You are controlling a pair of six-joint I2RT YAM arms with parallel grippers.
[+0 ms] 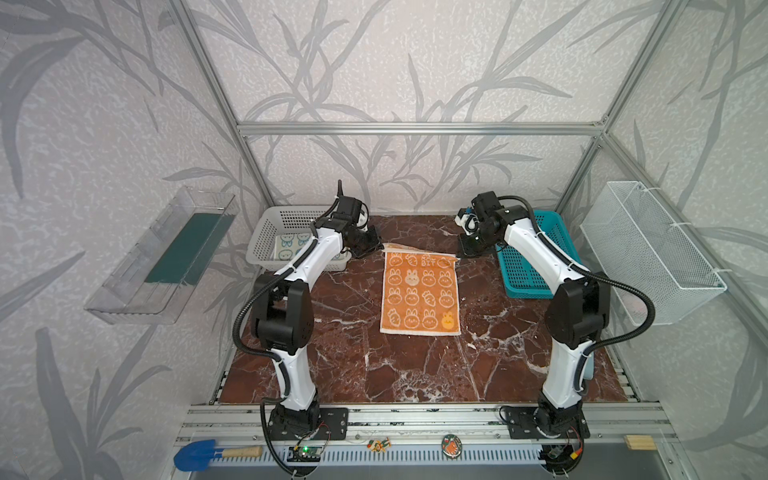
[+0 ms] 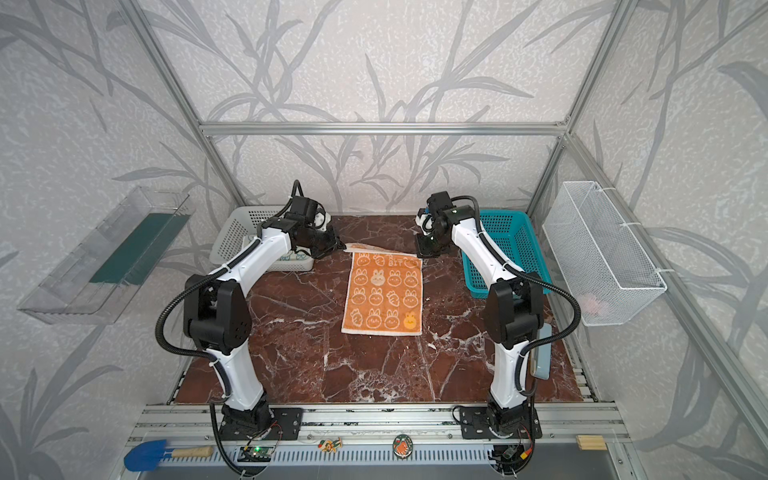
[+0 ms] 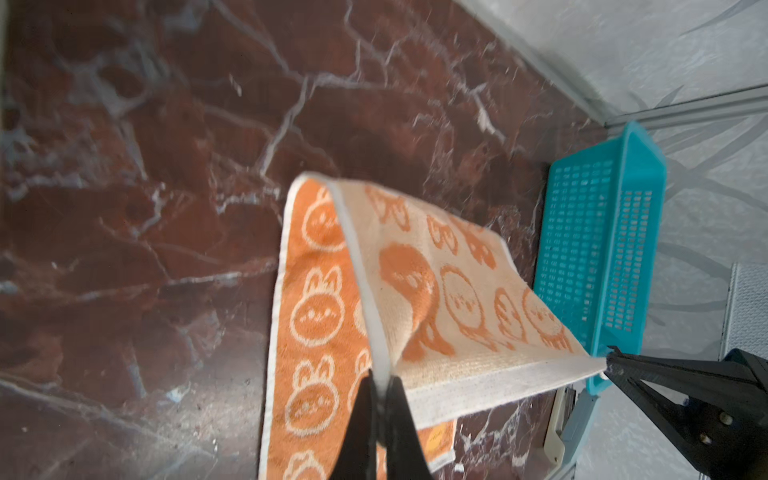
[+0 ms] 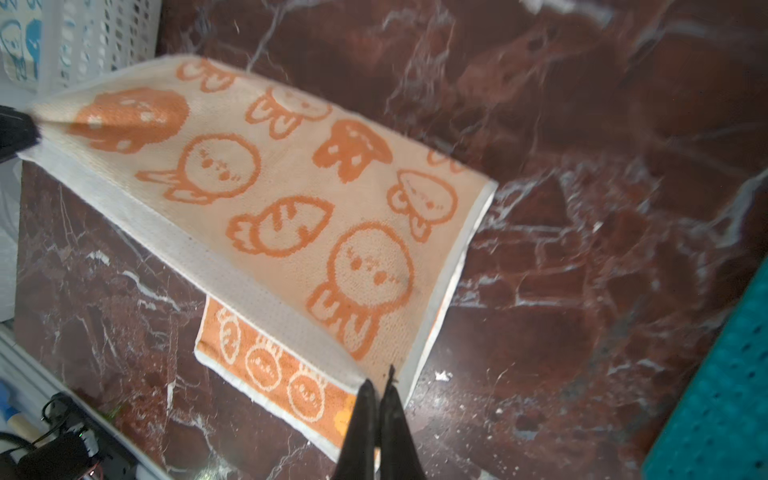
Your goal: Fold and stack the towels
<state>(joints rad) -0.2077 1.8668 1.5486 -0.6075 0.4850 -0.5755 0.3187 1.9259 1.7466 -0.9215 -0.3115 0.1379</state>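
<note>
An orange towel (image 1: 419, 291) (image 2: 384, 295) with cream bunnies lies flat in the middle of the marble table, its far end lifted and curled forward. That raised end shows its cream underside (image 3: 436, 270) (image 4: 291, 187). My left gripper (image 1: 380, 247) (image 3: 382, 380) is shut on the towel's far left corner. My right gripper (image 1: 459, 257) (image 4: 379, 384) is shut on the far right corner. Both hold the hem well above the table. A cream-and-blue bunny towel (image 1: 291, 245) rests in the white basket (image 1: 266, 232) at the back left.
A teal basket (image 1: 523, 270) (image 3: 598, 249) stands at the back right, under the right arm. A white wire basket (image 1: 652, 257) hangs on the right wall, a clear tray (image 1: 158, 257) on the left wall. A blue shovel (image 1: 195, 455) lies on the front rail.
</note>
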